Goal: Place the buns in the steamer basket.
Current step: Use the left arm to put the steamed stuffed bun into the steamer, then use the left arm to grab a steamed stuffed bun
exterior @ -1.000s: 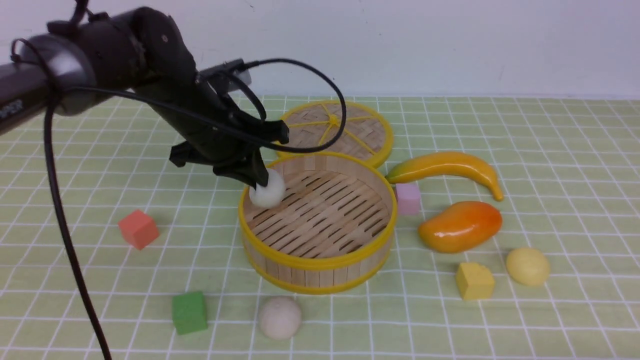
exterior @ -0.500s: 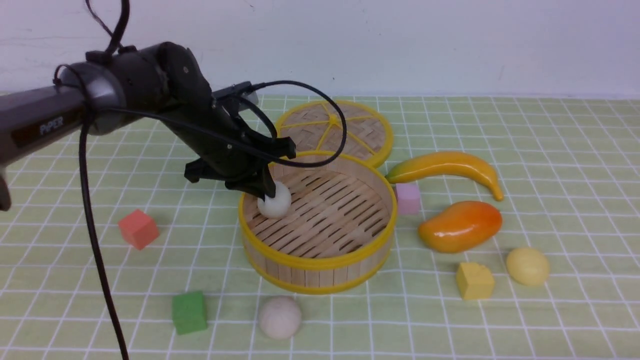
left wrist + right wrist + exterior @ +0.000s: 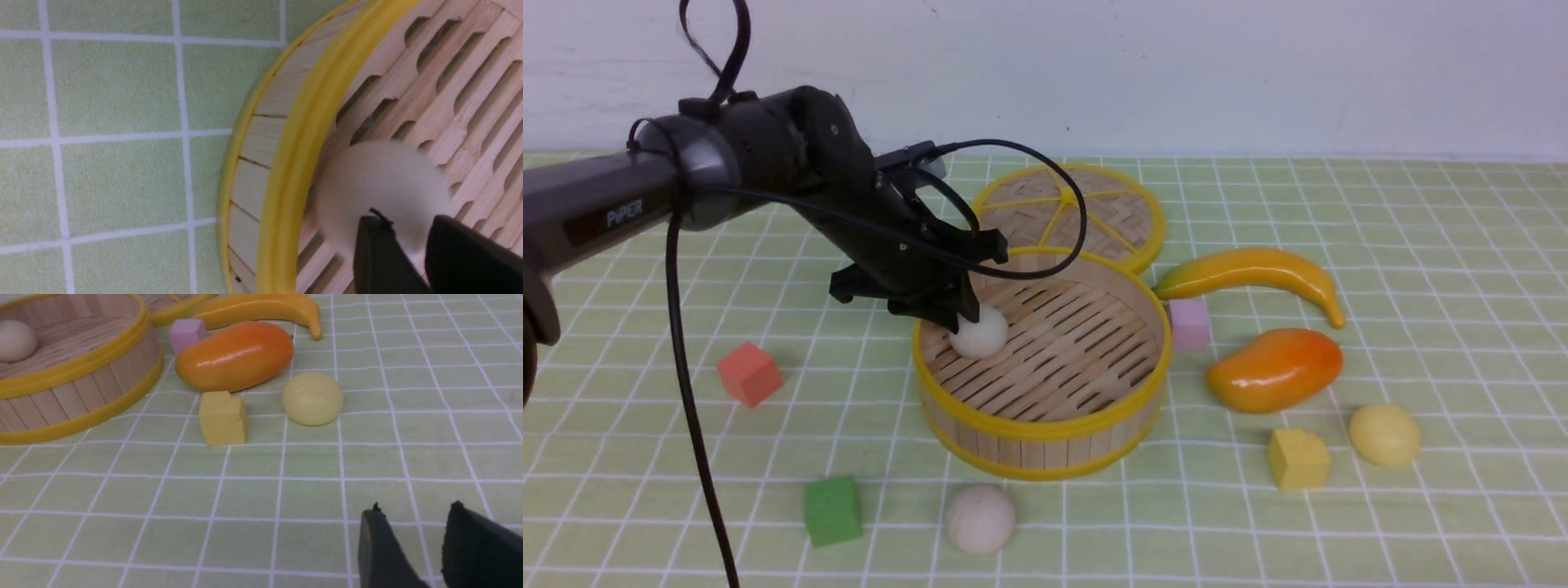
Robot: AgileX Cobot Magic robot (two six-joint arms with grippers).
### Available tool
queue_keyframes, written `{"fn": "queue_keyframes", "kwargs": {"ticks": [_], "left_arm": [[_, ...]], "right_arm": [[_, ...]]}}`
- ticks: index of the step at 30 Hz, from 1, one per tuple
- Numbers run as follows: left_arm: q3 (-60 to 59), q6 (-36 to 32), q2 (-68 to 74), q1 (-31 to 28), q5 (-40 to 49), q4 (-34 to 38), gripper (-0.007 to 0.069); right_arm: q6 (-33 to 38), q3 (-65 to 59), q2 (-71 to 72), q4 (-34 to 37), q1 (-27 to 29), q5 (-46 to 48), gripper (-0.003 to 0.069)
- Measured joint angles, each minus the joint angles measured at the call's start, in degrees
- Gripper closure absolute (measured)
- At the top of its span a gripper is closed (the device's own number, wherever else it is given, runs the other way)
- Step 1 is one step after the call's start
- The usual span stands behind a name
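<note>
The steamer basket [image 3: 1045, 429] stands mid-table. One off-white bun [image 3: 980, 335] lies on its slatted floor by the left wall. My left gripper [image 3: 968, 314] hangs just above that bun, jaws parted, and the bun sits past the tips, not between them. In the left wrist view the blurred bun [image 3: 380, 175] lies beside the yellow rim [image 3: 294, 163], beyond the left gripper [image 3: 404, 220]. A cream bun [image 3: 979, 518] rests in front of the basket. The pale yellow bun [image 3: 1384, 434] [image 3: 312, 398] lies at the right. My right gripper [image 3: 412, 510] is open and empty above the cloth.
The woven lid [image 3: 1066, 208] lies behind the basket. A banana [image 3: 1250, 273], mango [image 3: 1274, 369], pink cube [image 3: 1189, 322] and yellow cube [image 3: 1297, 459] crowd the basket's right side. A red cube [image 3: 749, 374] and green cube [image 3: 832, 510] sit to the left.
My left gripper carried the off-white bun down and a little rightward into the basket, then its jaws parted and the bun came free onto the slats.
</note>
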State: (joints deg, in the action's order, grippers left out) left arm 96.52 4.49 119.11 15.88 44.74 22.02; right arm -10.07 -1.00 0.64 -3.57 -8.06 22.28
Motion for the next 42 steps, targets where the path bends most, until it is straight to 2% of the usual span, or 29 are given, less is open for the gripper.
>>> {"fn": "queue_keyframes", "kwargs": {"ticks": [6, 10, 13, 17, 23, 25, 28, 31, 36, 42], "left_arm": [[0.00, 0.00, -2.69, -0.97, 1.52, -0.60, 0.0324], [0.00, 0.00, -8.56, -3.64, 7.07, -3.51, 0.0310], [0.00, -0.21, -13.02, -5.11, 14.71, -6.11, 0.0308], [-1.30, -1.07, -17.42, -4.92, 21.56, -8.44, 0.0307], [-11.62, 2.28, -21.96, 1.95, 23.49, -9.09, 0.0307], [-15.78, 7.46, -22.10, 8.11, 23.10, -11.15, 0.0307], [-17.69, 11.37, -21.84, 12.27, 22.09, -13.41, 0.0307], [-18.31, 16.14, -20.90, 18.84, 17.26, -18.89, 0.0307], [-18.31, 18.70, -18.42, 22.08, 14.38, -22.74, 0.0307], [-18.31, 19.18, -14.25, 22.23, 13.09, -25.06, 0.0307]], "right_arm": [[0.00, 0.00, 0.00, 0.00, 0.00, 0.00, 0.0419], [0.00, 0.00, 0.00, 0.00, 0.00, 0.00, 0.0419], [0.00, 0.00, 0.00, 0.00, 0.00, 0.00, 0.0419], [0.00, 0.00, 0.00, 0.00, 0.00, 0.00, 0.0419], [0.00, 0.00, 0.00, 0.00, 0.00, 0.00, 0.0419], [0.00, 0.00, 0.00, 0.00, 0.00, 0.00, 0.0419], [0.00, 0.00, 0.00, 0.00, 0.00, 0.00, 0.0419], [0.00, 0.00, 0.00, 0.00, 0.00, 0.00, 0.0419], [0.00, 0.00, 0.00, 0.00, 0.00, 0.00, 0.0419], [0.00, 0.00, 0.00, 0.00, 0.00, 0.00, 0.0419]]}}
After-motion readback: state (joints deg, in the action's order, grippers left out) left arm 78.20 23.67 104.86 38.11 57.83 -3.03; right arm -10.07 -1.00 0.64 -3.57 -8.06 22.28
